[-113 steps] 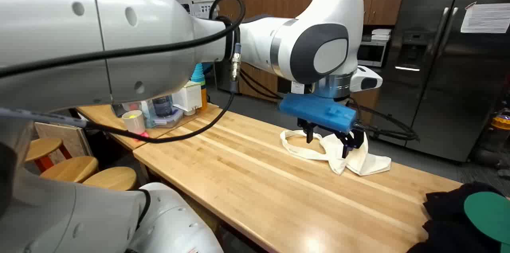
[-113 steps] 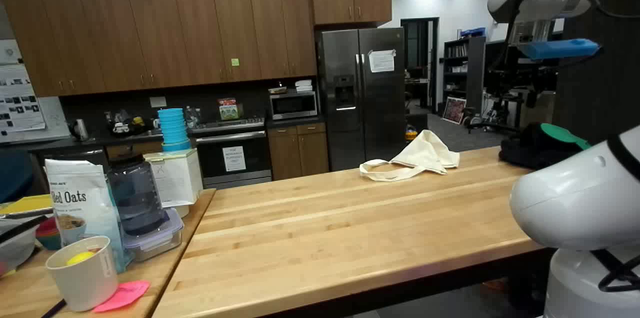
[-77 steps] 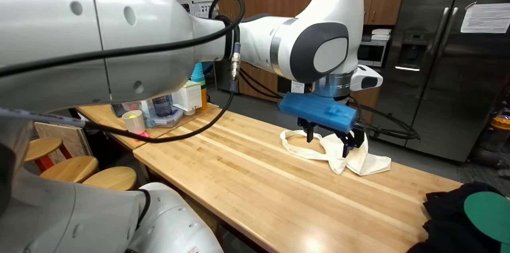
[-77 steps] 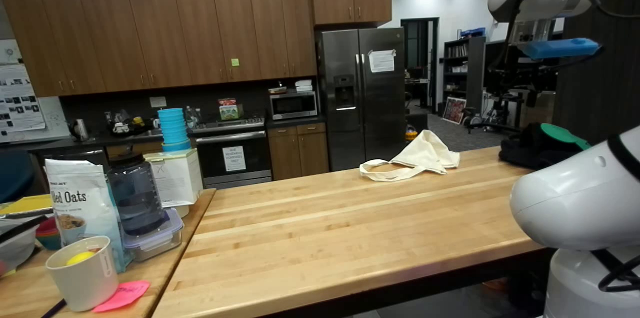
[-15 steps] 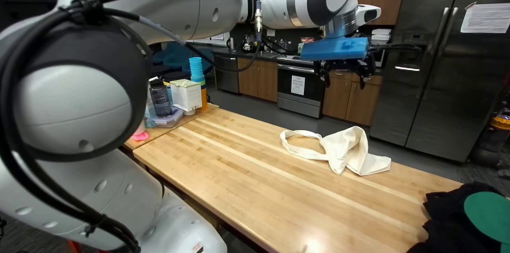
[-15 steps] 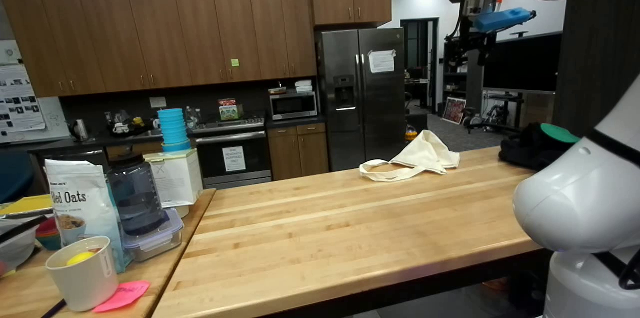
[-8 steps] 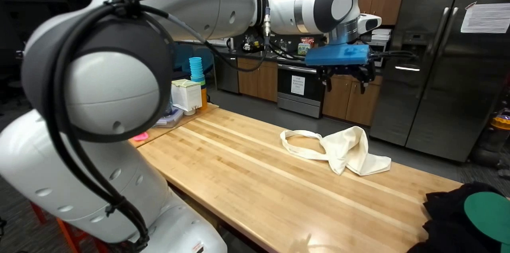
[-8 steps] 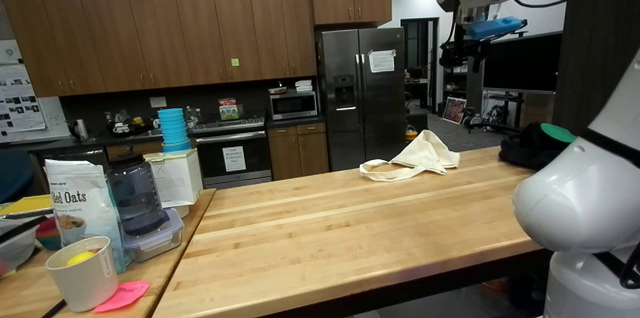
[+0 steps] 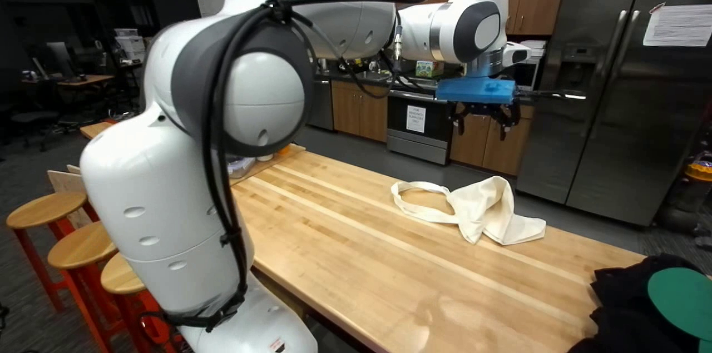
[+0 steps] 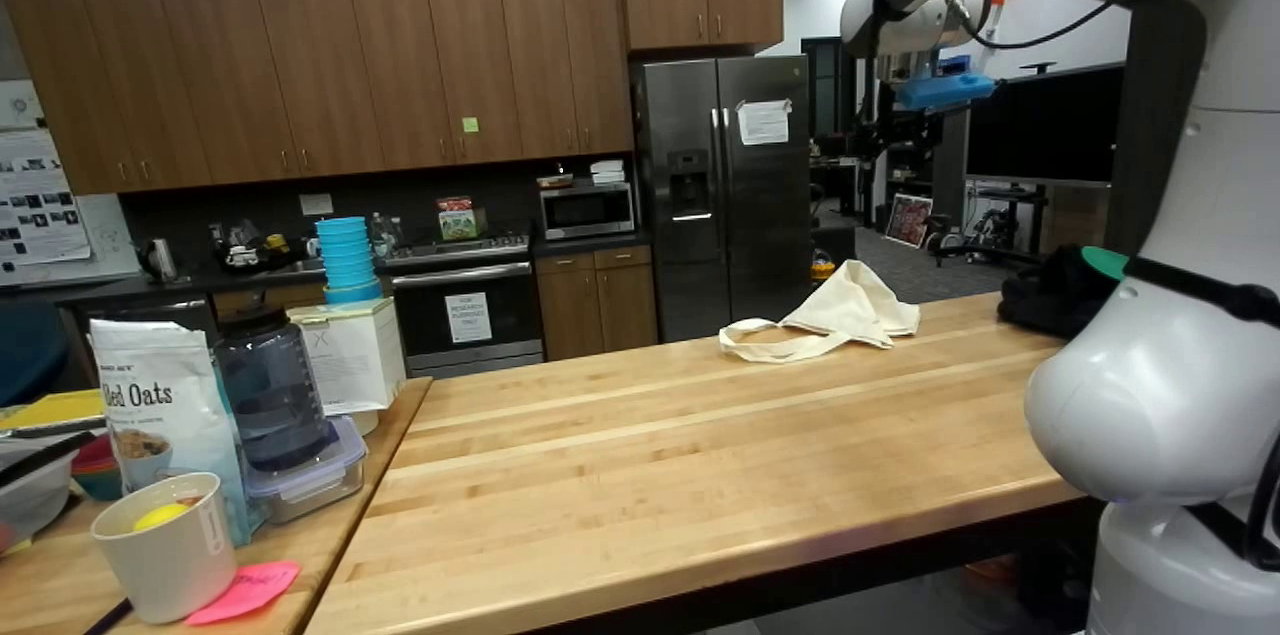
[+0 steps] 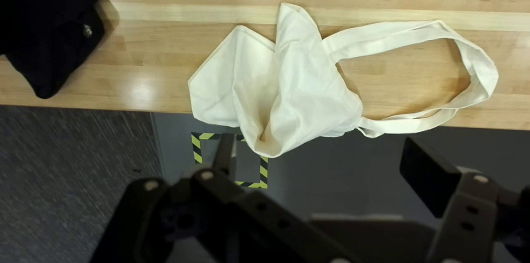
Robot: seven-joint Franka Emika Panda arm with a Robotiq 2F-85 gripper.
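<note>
A cream cloth tote bag lies crumpled on the light wooden table, with its strap looped to one side. It shows in both exterior views (image 9: 489, 211) (image 10: 850, 305) and in the wrist view (image 11: 302, 85). Part of the bag reaches over the table's far edge in the wrist view. My gripper (image 9: 481, 129) has black fingers under a blue cover and hangs in the air well above the bag, apart from it. In the wrist view its fingers (image 11: 321, 163) are wide apart with nothing between them. It also shows, dark and small, in an exterior view (image 10: 890, 133).
A black bundle with a green disc (image 9: 681, 300) lies at the table's end. A side table holds an oats bag (image 10: 165, 415), a dark jar (image 10: 270, 395), a white box (image 10: 350, 355), a lidded container (image 10: 310, 475) and a cup (image 10: 165, 545). Stools (image 9: 47, 209) stand beside the table.
Several seconds ago the gripper was lower and nearer the robot. It rose, then over the last second moved farther out and slightly down, the arm's elbow swinging forward. The bag has not moved.
</note>
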